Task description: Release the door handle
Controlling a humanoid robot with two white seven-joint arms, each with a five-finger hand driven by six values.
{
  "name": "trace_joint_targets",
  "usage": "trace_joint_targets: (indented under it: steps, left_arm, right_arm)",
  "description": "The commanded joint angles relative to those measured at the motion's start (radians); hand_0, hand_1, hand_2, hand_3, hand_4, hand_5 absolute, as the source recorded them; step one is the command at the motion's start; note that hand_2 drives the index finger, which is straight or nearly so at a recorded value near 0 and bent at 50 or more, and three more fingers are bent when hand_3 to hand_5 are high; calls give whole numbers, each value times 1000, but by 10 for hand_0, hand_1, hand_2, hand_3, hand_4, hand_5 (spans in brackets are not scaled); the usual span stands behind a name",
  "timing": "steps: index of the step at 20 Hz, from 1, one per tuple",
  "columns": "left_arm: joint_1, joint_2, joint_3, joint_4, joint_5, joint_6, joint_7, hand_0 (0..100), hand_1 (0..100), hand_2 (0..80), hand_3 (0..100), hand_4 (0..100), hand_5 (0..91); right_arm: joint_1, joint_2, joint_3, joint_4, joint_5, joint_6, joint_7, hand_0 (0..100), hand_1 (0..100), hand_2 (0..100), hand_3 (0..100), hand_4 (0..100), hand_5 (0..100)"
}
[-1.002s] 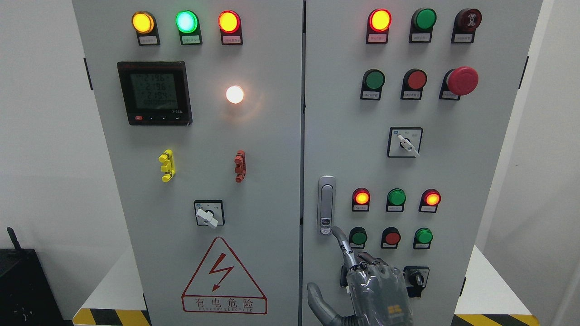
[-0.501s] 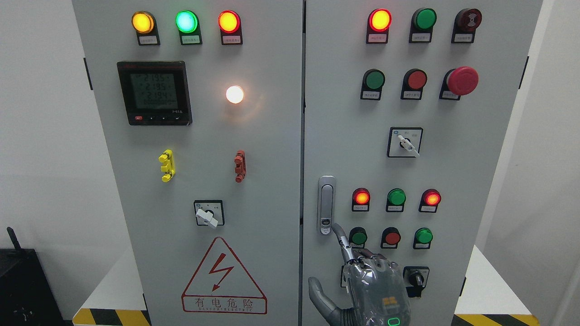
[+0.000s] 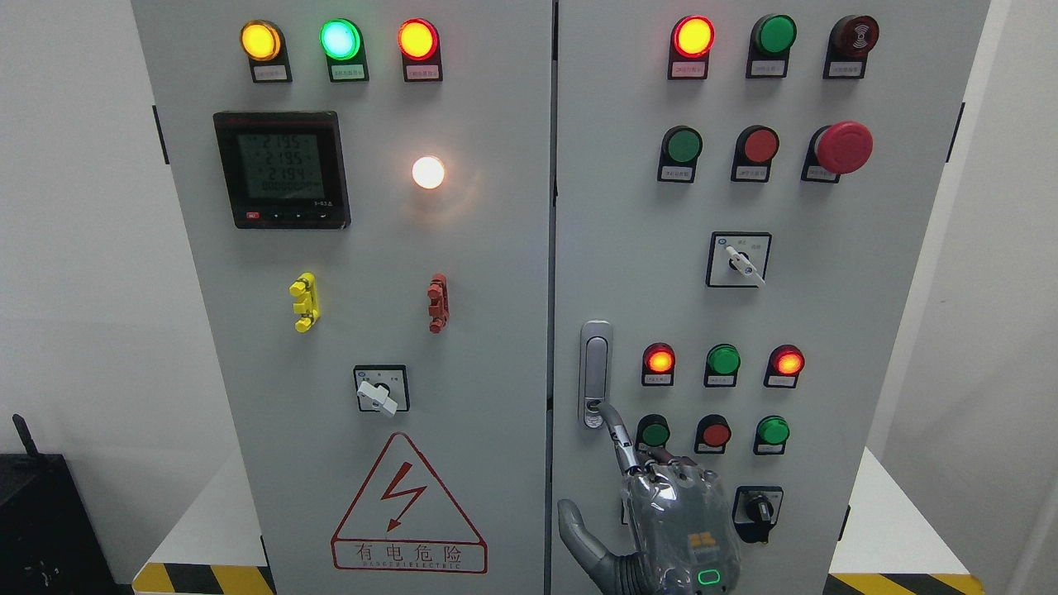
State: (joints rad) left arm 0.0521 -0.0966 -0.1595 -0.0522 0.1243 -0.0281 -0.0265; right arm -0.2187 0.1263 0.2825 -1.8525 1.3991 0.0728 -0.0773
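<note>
the black meter with a grey screen (image 3: pixel 282 169) shows 2195, 2195, 2194. below it, the red triangle sign with a lightning bolt (image 3: pixel 408 506) says 有电危险.

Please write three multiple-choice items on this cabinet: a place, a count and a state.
1. The robot hand is
A. just below the handle
B. at the meter
C. on the mushroom button

2. Lamps in the left door's top row:
A. two
B. five
C. three

3. The white lamp is
A. dark
B. lit
C. covered

Answers: 1 A, it reaches up to the handle's lower end; 2 C, yellow, green and red; 3 B, it glows onto the door.
</note>
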Motion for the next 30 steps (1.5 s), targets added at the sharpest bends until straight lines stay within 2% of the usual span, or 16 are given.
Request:
trace_joint_targets:
  steps: [1,17,30]
  left_arm:
    - [0,0,0,0,0,0,0,0,0,46,106,3,0]
    - [0,0,0,0,0,0,0,0,0,46,106,3,0]
    - [0,0,0,0,0,0,0,0,0,46,107,3,0]
  right_arm:
    - [-13,1,6,51,3,8,-4,315,242,3,824,757,750]
    - [-48,3,24,102,1,35,-9,308,234,0,815,752,745]
    - [-53,3,14,102,1,42,-7,306,232,0,812,750,742]
